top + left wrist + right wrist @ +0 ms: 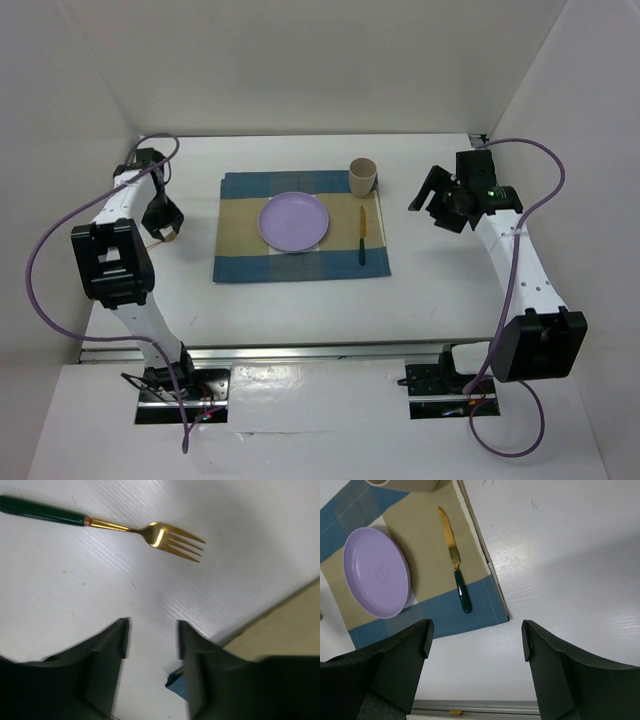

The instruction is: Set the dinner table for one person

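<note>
The white dinner table (300,310) carries a blue-and-tan placemat (240,258). On the mat lie a purple plate (293,221), a tan cup (362,177) at the far right corner, and a gold knife with a dark green handle (362,236) right of the plate. A gold fork with a green handle (150,532) lies on the bare table left of the mat. My left gripper (152,637) is open and empty, just short of the fork; in the top view (162,216) it covers most of it. My right gripper (476,640) is open and empty, right of the mat (437,200).
White walls close in the far, left and right sides. A metal rail (480,707) runs along the table's near edge. Purple cables loop off both arms. The mat's near-left corner (175,682) shows by my left fingers.
</note>
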